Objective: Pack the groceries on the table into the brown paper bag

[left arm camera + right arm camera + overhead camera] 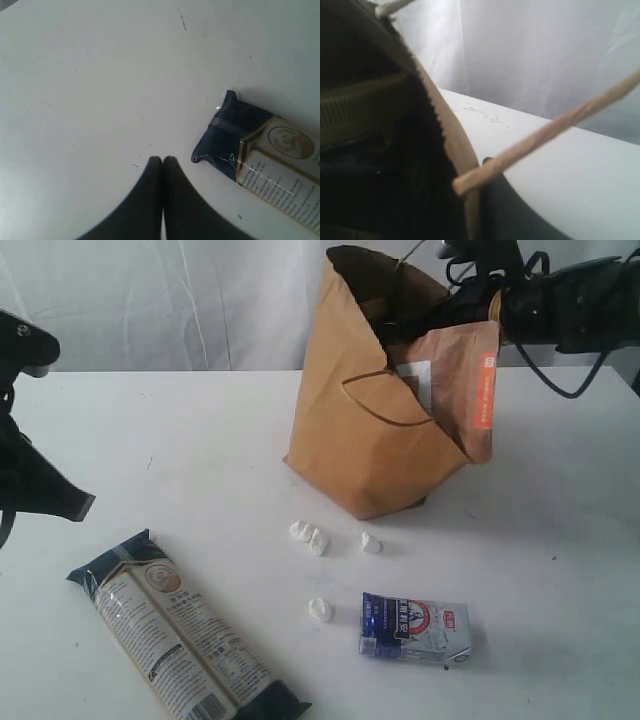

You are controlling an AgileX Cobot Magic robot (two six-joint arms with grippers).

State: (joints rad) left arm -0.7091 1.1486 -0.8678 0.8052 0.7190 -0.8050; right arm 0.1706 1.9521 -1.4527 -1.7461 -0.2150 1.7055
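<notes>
At the bag [350, 445] rim, right fingers [525, 220] clamp.

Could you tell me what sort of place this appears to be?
Probably a robot test bench rather than a shop: a plain white table, a white curtain behind it, and a black robot arm at the brown paper bag.

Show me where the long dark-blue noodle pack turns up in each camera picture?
Exterior view: the noodle pack lies slanted at the lower left.
Left wrist view: its dark-blue end lies close beside the shut left end effector.
Right wrist view: not in it; the brown paper bag fills much of the picture.
Shared landmark: the white table shows in all three.
</notes>
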